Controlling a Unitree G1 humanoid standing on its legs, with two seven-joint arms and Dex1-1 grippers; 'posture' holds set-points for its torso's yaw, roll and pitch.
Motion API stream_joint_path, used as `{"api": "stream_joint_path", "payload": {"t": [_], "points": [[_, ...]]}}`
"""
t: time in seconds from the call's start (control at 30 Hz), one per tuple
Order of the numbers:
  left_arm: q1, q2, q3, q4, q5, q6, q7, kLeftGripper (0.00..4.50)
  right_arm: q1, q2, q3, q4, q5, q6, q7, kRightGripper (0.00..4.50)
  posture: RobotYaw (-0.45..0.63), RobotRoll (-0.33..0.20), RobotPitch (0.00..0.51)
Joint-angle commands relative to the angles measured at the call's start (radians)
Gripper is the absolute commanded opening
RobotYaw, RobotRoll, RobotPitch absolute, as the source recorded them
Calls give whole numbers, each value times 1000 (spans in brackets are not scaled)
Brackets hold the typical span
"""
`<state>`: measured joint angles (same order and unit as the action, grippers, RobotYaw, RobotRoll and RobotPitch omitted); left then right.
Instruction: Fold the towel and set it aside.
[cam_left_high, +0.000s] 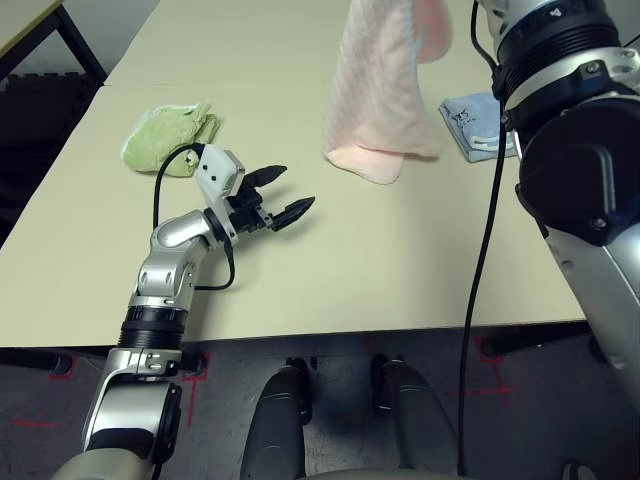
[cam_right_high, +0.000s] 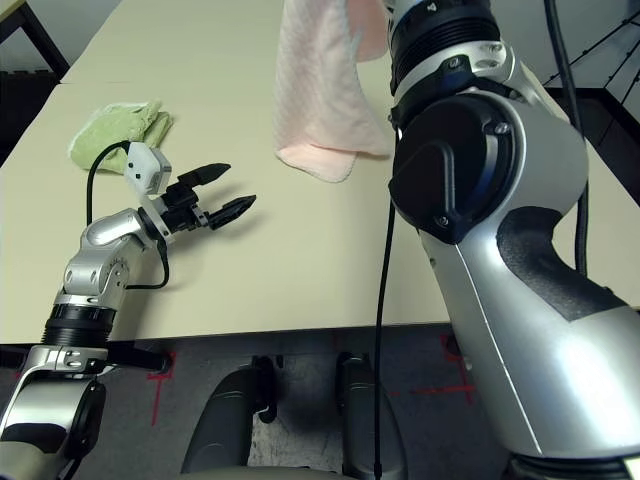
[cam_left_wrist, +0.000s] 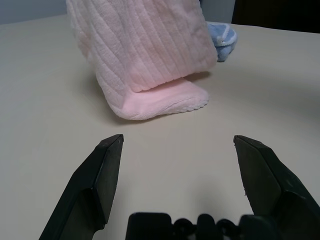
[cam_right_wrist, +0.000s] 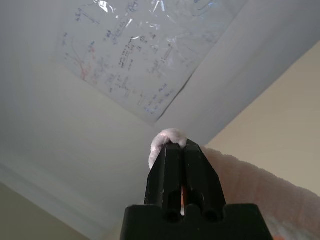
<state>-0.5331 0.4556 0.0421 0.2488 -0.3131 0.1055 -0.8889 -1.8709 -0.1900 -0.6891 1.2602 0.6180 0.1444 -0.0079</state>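
Right gripper (cam_right_wrist: 176, 146): pinching the pale pink terry towel (cam_left_high: 375, 95), which is hanging to the beige table (cam_left_high: 400, 270).
Left gripper (cam_left_high: 283, 194): hovering with fingers spread wide, holding nothing.

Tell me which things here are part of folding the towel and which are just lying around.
Part of the job:
- pink towel, hanging from the shut right gripper, its lower end on the table
- left gripper, open, empty

Lying about:
- green towel
- blue towel
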Motion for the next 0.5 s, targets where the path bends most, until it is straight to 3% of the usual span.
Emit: {"api": "stream_joint_path", "payload": {"t": [0.03,0.27,0.5], "points": [[20,0,0,-22,-2,9,4,4500,-44,-36,-16,-34,37,4,53,20,-45,0,161],[26,-6,-4,-22,-2,6,9,4500,-89,-73,-51,-99,160,133,296,20,-56,0,164],[5,-16,-5,1,6,-8,15,4500,-154,-65,-49,-100,184,74,287,20,-53,0,161]]}}
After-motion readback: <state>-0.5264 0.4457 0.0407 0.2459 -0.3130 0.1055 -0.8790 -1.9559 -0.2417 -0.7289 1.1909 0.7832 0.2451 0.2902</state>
